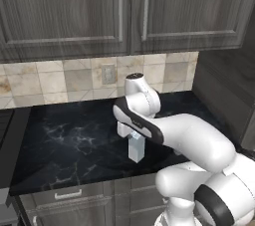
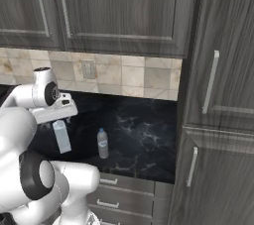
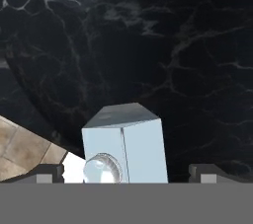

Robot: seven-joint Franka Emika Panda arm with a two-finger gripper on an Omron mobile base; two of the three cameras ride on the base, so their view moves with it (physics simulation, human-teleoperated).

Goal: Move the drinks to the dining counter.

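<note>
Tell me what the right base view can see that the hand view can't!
Only the right base view shows the clear bottle with its blue cap, standing beside the carton, plus the grey cabinets. Only the hand view shows the carton's round spout and the two dark fingers spread wide on either side of it. Both share the white carton and the black marble counter.

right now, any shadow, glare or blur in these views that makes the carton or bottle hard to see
Left base view: soft, slightly blurred render; the carton stands pale against the black counter, its top hidden behind the arm. Right base view: the bottle is small but clear, no glare. Hand view: sharp; a dark rounded shadow lies on the marble around the carton, between the open tool tips.
</note>
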